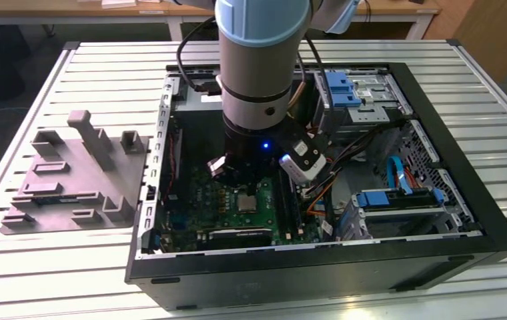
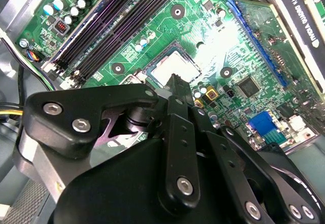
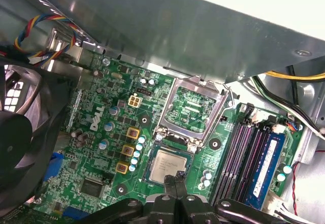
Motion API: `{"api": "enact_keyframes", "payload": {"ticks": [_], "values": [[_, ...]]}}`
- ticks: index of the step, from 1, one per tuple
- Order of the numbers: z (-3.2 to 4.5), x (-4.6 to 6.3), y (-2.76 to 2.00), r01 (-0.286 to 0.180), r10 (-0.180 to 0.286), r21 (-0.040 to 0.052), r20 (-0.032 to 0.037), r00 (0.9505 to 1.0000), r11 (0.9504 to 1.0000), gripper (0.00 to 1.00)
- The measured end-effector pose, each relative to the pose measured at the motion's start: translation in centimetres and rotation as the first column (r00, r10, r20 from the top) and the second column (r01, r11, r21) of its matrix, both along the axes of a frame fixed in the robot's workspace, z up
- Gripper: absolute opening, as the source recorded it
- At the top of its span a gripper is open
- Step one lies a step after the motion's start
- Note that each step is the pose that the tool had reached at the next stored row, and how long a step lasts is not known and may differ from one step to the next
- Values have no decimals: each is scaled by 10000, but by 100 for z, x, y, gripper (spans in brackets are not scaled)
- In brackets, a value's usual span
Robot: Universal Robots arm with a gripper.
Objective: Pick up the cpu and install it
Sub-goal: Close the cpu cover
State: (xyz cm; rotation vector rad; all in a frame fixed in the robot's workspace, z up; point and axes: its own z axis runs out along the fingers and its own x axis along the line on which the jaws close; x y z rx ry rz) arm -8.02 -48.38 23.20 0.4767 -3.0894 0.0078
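Slatted metal worktop is carrying an open computer case and, at the exterior view's left, a grey tray. Inside the case the arm is standing upright over the motherboard, probably because the chip must go straight down. The cpu is lying in its socket, whose metal frame is standing open beside it. The claw is hovering just above the cpu's edge with fingertips pressed together, gripping nothing. In the first wrist view the open frame is showing; in the second wrist view the cpu is partly hiding behind the fingers.
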Motion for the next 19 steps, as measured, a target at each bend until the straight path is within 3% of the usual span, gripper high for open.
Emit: {"api": "enact_keyframes", "payload": {"ticks": [11,12,16,19], "values": [[0,0,0,-1,1,0,0,10000,10000,11],[0,0,0,-2,2,54,0,10000,10000,11],[-1,1,-11,-1,1,758,-1,10000,9971,11],[-6,27,-11,-117,117,793,-1,9999,9968,11]]}}
